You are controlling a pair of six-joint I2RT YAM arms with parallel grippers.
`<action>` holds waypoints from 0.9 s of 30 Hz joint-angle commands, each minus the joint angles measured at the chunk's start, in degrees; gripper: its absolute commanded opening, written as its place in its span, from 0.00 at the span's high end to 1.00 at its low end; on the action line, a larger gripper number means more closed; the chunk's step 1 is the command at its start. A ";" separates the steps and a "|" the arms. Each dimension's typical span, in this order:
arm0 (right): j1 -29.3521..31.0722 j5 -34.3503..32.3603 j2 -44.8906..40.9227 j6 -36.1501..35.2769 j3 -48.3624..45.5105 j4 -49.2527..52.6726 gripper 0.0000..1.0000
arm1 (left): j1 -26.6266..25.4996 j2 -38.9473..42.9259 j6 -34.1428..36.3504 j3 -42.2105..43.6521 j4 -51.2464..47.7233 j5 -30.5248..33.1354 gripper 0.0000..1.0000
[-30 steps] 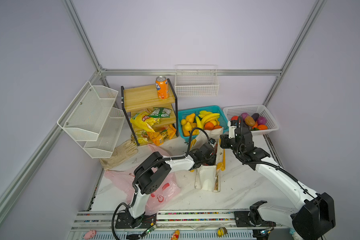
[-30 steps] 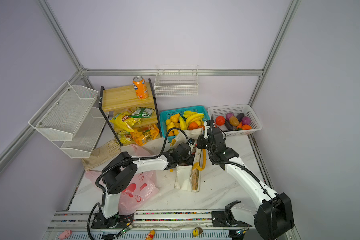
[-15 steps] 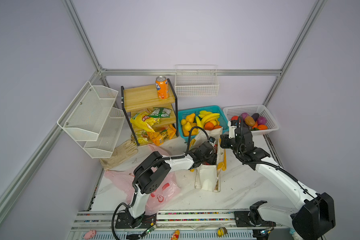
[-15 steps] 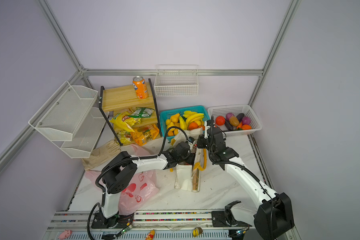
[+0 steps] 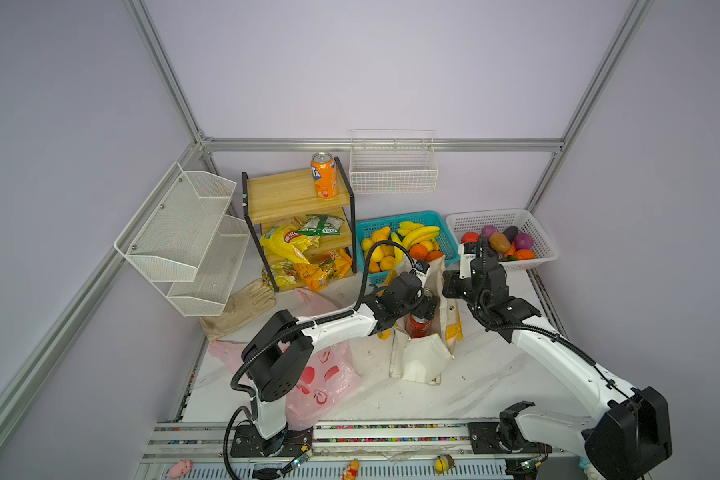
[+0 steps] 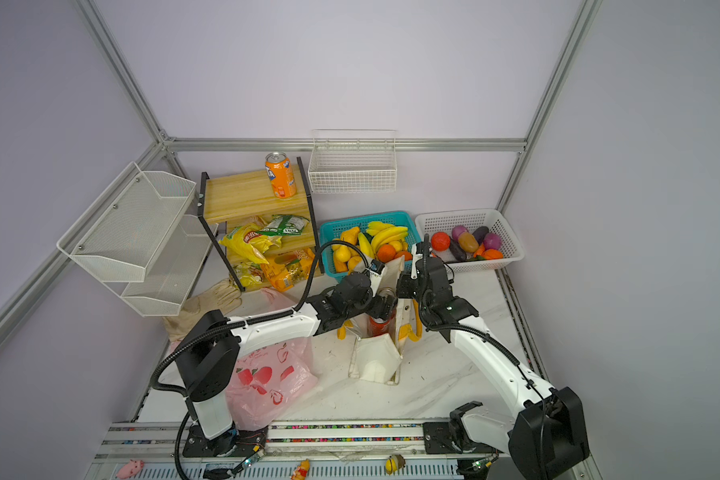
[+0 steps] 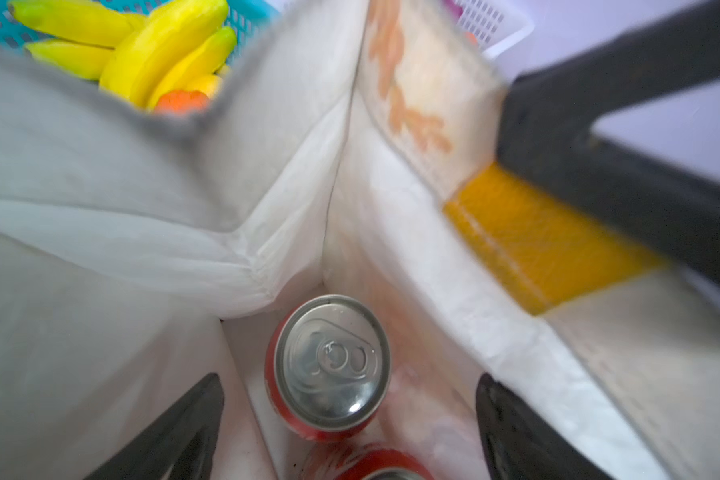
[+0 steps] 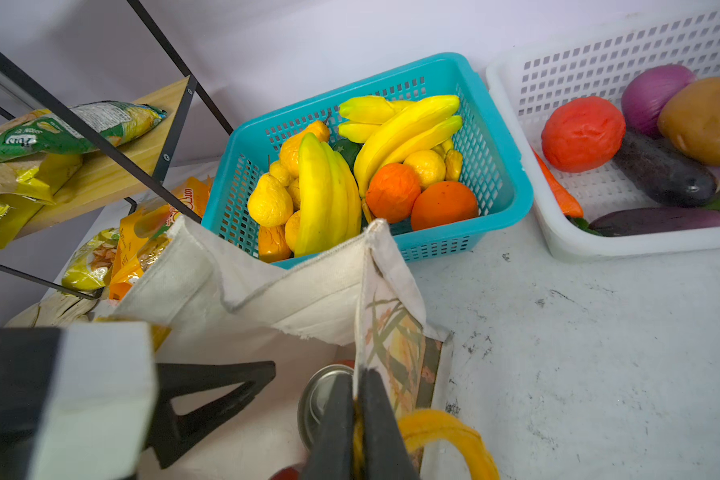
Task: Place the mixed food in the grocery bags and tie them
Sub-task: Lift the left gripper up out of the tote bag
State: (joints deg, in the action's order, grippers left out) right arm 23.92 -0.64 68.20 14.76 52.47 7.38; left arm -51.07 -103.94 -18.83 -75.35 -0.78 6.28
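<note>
The white canvas tote [image 5: 416,361] [image 6: 375,365] with yellow handles stands mid-table. Two red cola cans stand inside it, one [image 7: 331,361] [image 5: 417,326] between and beyond my left fingers, another [image 7: 375,465] nearer. My left gripper [image 7: 348,384] [image 5: 427,305] hangs open in the tote's mouth, its fingers clear of both cans. The right gripper [image 8: 356,376] [image 5: 447,286] is shut on the tote's rim at a yellow handle [image 8: 445,432]. The pink apple-print bag [image 5: 329,374] [image 6: 267,374] lies slumped at the front left. Yellow and orange toy fruits [image 8: 391,191] fill the teal basket [image 5: 443,220].
A white basket [image 5: 537,232] of toy vegetables sits at the back right. A wooden shelf [image 5: 283,195] holds an orange soda can [image 5: 324,174] and snack packets [image 5: 292,245]. A tan bag [image 5: 238,307] lies at the left, under wire racks [image 5: 184,237].
My left gripper's jaws have spread wider inside the tote, leaving the cola can standing free. The left arm has risen; the right has barely moved and still pinches the rim.
</note>
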 commanded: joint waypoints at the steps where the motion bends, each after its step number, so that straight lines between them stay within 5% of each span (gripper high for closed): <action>1: 0.05 0.51 -0.75 0.26 -1.31 1.67 0.92 | 0.51 4.19 0.79 1.26 1.69 -1.14 0.06; 12: -0.10 -0.06 -1.52 0.35 -1.14 1.78 0.93 | 2.74 15.03 2.89 1.05 -7.52 -2.61 0.06; 20: -0.11 0.80 -1.50 0.44 -0.96 1.50 0.94 | 6.88 27.40 0.88 4.55 -16.42 3.00 0.06; 27: -0.07 2.01 -1.01 0.27 -0.10 1.50 0.94 | 10.90 27.71 -5.86 4.73 -25.14 -3.46 0.06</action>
State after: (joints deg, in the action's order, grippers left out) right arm 23.88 -0.08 67.66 14.87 52.47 7.49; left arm -40.91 -75.35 -21.10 -73.10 -21.02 6.15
